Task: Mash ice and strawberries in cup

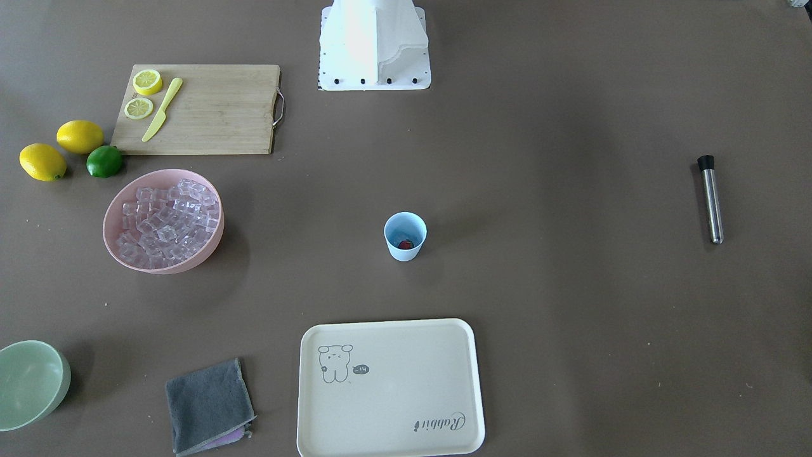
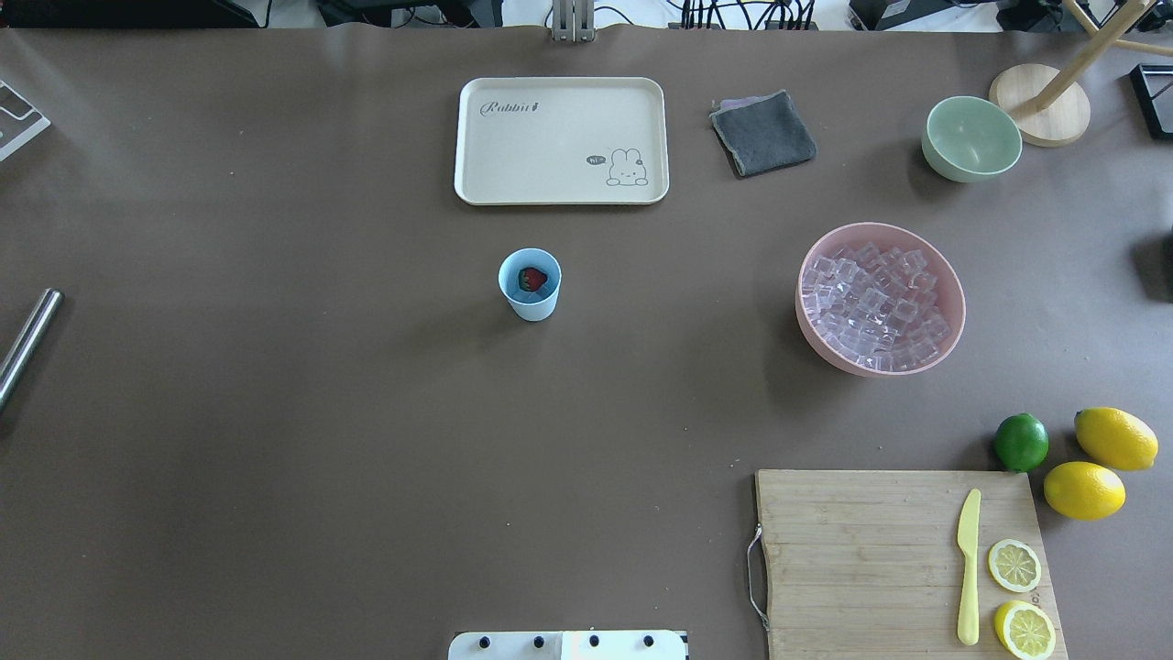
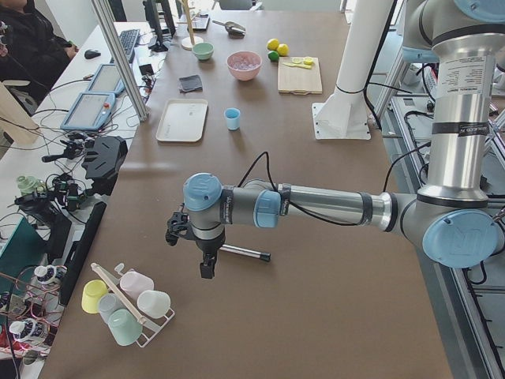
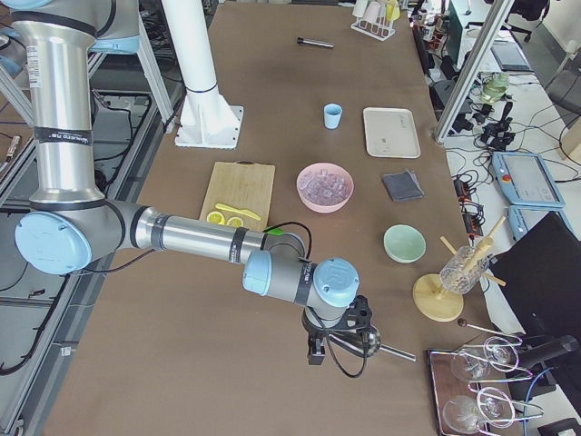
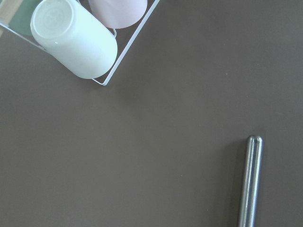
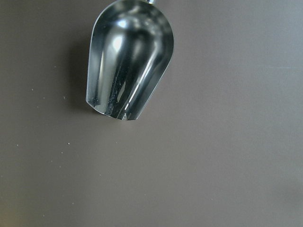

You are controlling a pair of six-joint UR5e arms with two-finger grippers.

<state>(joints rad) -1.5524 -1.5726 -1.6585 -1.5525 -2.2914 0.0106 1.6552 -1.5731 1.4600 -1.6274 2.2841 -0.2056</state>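
The light-blue cup stands upright mid-table, also in the overhead view. One red strawberry lies inside it. The ice fills a pink bowl. A steel muddler with a black tip lies near the table's left end. My left gripper hangs over the table beside the muddler; I cannot tell if it is open. My right gripper hovers by a metal scoop at the other end; I cannot tell its state either.
A cream tray, grey cloth and pale green bowl lie on the far side. A cutting board holds lemon slices and a yellow knife; lemons and a lime sit beside it. A rack of cups stands near my left gripper.
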